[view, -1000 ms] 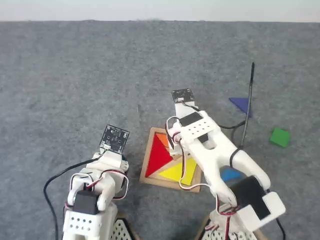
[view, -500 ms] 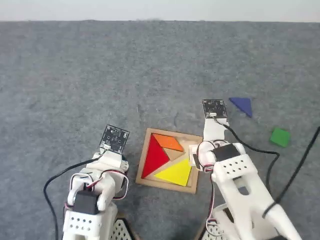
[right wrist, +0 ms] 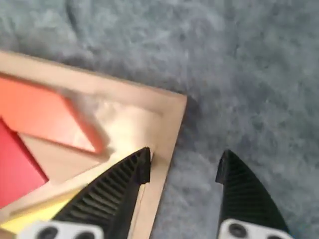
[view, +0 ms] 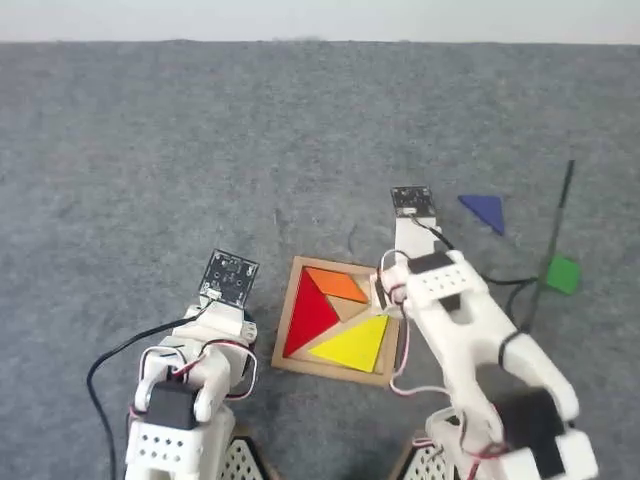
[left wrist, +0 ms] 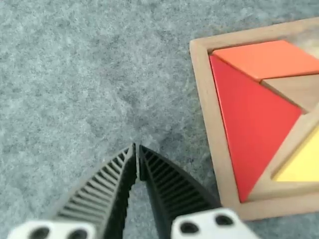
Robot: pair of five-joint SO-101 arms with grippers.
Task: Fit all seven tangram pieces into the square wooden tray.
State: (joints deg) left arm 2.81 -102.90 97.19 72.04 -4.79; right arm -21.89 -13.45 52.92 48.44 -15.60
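**A:** Where is the tray?

**B:** The tray (view: 330,367) lies on the mat (view: 150,150) between the two arms. Inside are a red triangle (view: 310,312), an orange piece (view: 338,285) along the far rim and a yellow triangle (view: 352,343) along the near one. Bare wood shows between them and in the corner under the right arm (view: 450,310).

**A:** And the others?

**B:** A blue triangle (view: 484,211) and a green square (view: 562,274) lie loose on the mat, well apart from the tray, on the right arm's side. The arm may hide more.

**A:** Why is the right gripper there?

**B:** The right gripper (right wrist: 185,159) hangs with its fingers spread and the tray's rim between them. One is over the tray's bare corner and the other is outside the rim. I'd guess it is about to grip the rim to shift the tray.

**A:** And the left?

**B:** The left gripper (left wrist: 137,148) has its fingers pressed together and empty, over the mat just beside the rim. It is probably parked there to leave the right arm room.
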